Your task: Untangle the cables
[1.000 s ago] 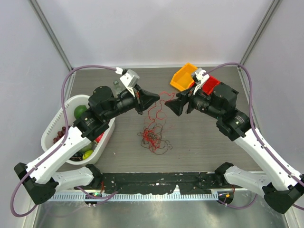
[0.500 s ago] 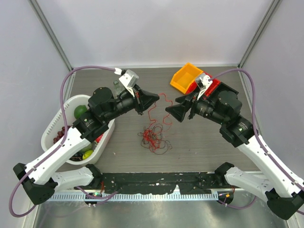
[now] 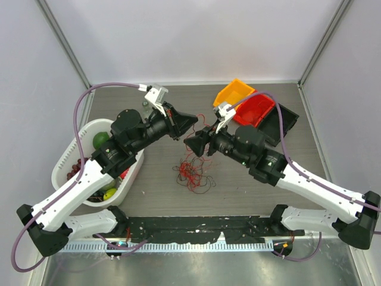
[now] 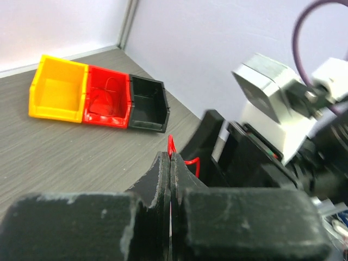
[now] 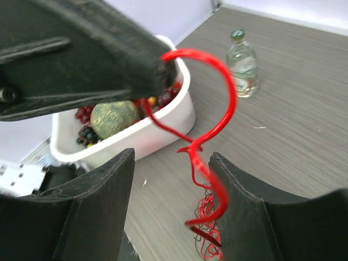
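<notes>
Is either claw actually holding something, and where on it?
The left gripper pinches a red cable near its raised upper end; the rest dangles. The right gripper is open around that strand, holding nothing.

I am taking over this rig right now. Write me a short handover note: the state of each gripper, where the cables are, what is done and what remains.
Left gripper: shut on a thin curly red cable, held up above the grey table.
Right gripper: open, jaws on either side of that hanging cable, just below the left gripper; not gripping it.
Other cables: thin red and dark brown wires in one tangled heap on the table; the lifted cable runs down into it.
Done: one red cable partly raised.
Left: probably close the right jaws on it, draw it free, then separate the rest.
</notes>
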Motion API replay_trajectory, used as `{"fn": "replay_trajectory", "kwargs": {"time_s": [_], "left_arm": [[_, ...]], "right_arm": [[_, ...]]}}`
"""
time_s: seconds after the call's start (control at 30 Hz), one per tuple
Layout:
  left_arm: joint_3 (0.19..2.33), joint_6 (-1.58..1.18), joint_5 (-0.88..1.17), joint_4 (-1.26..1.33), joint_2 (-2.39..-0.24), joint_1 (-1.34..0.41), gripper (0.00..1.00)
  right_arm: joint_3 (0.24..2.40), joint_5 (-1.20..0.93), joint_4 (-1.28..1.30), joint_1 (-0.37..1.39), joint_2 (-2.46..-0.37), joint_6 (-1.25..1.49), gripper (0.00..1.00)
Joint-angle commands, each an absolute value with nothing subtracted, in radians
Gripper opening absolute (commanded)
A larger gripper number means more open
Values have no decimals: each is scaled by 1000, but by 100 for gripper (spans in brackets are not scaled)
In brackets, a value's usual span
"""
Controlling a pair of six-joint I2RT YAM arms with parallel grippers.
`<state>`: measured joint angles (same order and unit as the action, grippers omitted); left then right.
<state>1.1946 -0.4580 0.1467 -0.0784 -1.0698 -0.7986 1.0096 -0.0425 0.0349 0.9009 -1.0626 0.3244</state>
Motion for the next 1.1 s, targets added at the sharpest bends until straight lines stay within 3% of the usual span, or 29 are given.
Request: {"fn": "replay_trajectory", "kwargs": {"time_s": [0.0, 0.23, 0.43, 0.5, 0.53, 0.57, 0.6, 0.7, 0.73, 0.77, 0.87, 1.0, 1.07], "left_arm": [[1215, -500, 9, -81, -1074, -802, 0], [1204, -529, 8, -64, -1065, -802, 0], [1170, -548, 90, -6, -1045, -802, 0], [1166, -551, 113, 31, -1043, -802, 0], [1164, -549, 115, 32, -1040, -802, 0], [1163, -545, 114, 35, -1039, -801, 0], [1163, -531, 109, 32, -1034, -802, 4], [1144, -477, 20, 20, -996, -804, 58], [1112, -463, -27, 44, -973, -801, 72], [1086, -453, -61, 75, -950, -802, 80], [1019, -434, -94, 141, -902, -801, 88], [947, -423, -5, 256, -900, -802, 74], [943, -425, 52, 273, -939, -802, 73]], "right_arm": [[986, 484, -124, 1024, -1075, 325, 62], [994, 592, -218, 1045, -1170, 370, 59], [960, 539, -349, 1043, -1186, 380, 41], [928, 465, -417, 1037, -1166, 385, 17], [911, 442, -432, 1034, -1149, 388, 1], [907, 405, -443, 1028, -1138, 390, 1], [902, 393, -440, 1025, -1114, 388, 1], [903, 377, -370, 996, -1056, 394, 1], [911, 371, -332, 983, -1022, 406, 1], [913, 333, -321, 947, -1006, 437, 1], [939, 220, -275, 855, -951, 495, 1], [1021, 178, -206, 804, -927, 520, 1], [1069, 160, -184, 795, -928, 512, 1]]}}
